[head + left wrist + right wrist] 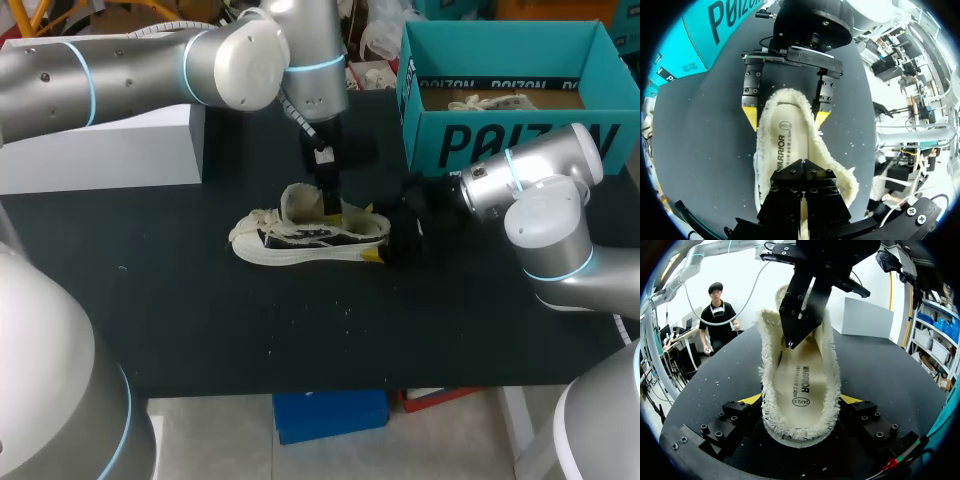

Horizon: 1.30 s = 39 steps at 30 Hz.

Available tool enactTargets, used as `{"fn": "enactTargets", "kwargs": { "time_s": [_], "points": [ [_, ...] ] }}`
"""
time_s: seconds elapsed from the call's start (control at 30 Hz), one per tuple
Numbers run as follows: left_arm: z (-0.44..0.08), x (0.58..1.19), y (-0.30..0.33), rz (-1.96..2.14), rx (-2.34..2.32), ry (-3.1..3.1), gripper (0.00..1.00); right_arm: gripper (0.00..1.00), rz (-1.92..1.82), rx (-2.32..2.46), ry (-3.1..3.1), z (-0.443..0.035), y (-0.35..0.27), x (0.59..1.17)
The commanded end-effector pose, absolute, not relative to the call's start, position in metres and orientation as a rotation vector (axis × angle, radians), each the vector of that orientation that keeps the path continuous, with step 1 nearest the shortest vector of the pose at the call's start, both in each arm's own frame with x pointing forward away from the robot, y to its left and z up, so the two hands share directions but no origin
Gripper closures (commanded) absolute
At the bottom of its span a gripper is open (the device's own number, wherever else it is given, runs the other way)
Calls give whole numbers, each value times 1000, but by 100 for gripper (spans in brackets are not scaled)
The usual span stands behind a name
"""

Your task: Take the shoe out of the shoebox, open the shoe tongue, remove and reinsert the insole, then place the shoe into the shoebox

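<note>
**End effectors in the opening and at the heel of the shoe on the worktop**

The left end effector [801, 164] has its fingers pressed together, with only a thin slit between them. It points down into the opening of the shoe [310, 240], and its tip is right over the insole [800, 385]. Whether it touches the insole cannot be told.

The right end effector [786, 119] comes in low from the heel side and pinches the shoe. Its two yellow tips stand one at each flank of the heel, against the fuzzy cream collar.

The shoe is white with dark side panels and sits upright on its sole on the black worktop [300, 330]. Its heel faces the right arm and its toe points the other way. The tongue [298, 200] stands up out of the opening, just beside the left end effector. The insole lies flat inside the shoe with its printed face up.

The teal shoebox [500, 145] stands open at the far right of the worktop, apart from the shoe. Something cream-coloured lies inside it, too hidden to name. A white box [100, 150] sits at the far left of the worktop, behind the left arm.
</note>
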<state>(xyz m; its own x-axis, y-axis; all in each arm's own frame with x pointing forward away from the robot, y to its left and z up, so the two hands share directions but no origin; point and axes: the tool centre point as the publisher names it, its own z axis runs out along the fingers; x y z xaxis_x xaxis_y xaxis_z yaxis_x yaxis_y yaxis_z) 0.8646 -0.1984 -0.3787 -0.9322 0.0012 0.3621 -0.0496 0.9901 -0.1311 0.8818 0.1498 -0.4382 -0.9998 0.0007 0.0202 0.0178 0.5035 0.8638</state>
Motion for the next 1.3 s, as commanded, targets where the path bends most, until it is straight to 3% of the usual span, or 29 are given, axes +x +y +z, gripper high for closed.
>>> {"fn": "enactTargets", "kwargs": {
  "time_s": [0.03,1.3],
  "points": [
    [-385,862,-200,177,18,-2754,100,100,-1554,-19,-2710,-440,150,883],
    [-413,842,-198,120,74,-2758,100,100,-1554,-19,-2710,-440,150,883]
  ]
}}
